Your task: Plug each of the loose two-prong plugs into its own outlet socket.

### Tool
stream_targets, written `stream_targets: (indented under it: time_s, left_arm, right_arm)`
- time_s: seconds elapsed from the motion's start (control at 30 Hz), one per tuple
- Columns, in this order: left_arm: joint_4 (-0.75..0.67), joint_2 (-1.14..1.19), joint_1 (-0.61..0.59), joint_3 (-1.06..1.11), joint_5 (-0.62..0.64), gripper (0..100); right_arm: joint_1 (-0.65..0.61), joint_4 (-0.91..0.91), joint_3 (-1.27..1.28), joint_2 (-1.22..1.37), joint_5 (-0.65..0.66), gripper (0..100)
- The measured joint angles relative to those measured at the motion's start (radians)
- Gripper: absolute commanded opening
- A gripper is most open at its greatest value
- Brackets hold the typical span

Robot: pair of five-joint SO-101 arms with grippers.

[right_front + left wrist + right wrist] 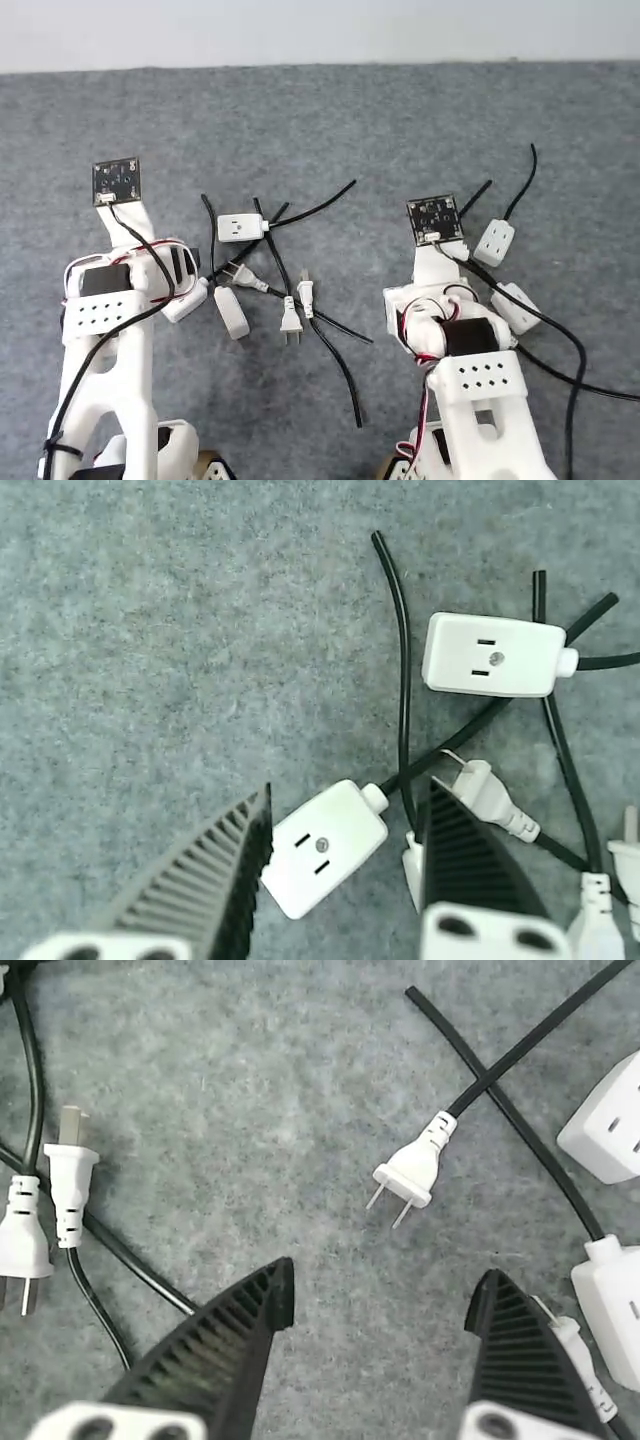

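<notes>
The left gripper [348, 795] is standing partly open, gripping nothing, with a white socket [325, 845] lying between its fingers on the grey carpet [150, 630]. Farther out, the left wrist view is showing a second socket [495, 655] face up among crossing black cords. The right gripper [388, 1272] is gaping empty too, a loose two-prong plug [410, 1172] lying just ahead. The high view is taking in another socket [494, 241] beside the right arm.
</notes>
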Motion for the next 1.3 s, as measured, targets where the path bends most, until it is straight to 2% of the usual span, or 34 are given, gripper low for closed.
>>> stream_targets:
  time_s: [0.57, 0.73, 0.9, 1.13, 1.3]
  left_arm:
    - [0.000, 0.000, 0.000, 0.000, 0.000, 23]
    - [-0.017, 0.000, 0.000, 0.046, 0.000, 23]
    - [-0.023, 0.000, 0.000, 0.048, 0.000, 23]
    - [-0.023, 0.000, 0.000, 0.048, 0.000, 23]
    - [-0.023, 0.000, 0.000, 0.048, 0.000, 23]
  right_arm:
    - [0.002, -0.020, 0.000, 0.000, 0.000, 29.4]
    - [0.080, -0.021, -0.011, 0.011, -0.003, 29.4]
    - [0.115, -0.021, -0.117, 0.153, -0.003, 29.4]
    - [0.215, 0.075, -0.358, 0.486, -0.003, 29.4]
    - [0.253, 0.127, -0.442, 0.583, 0.037, 29.4]
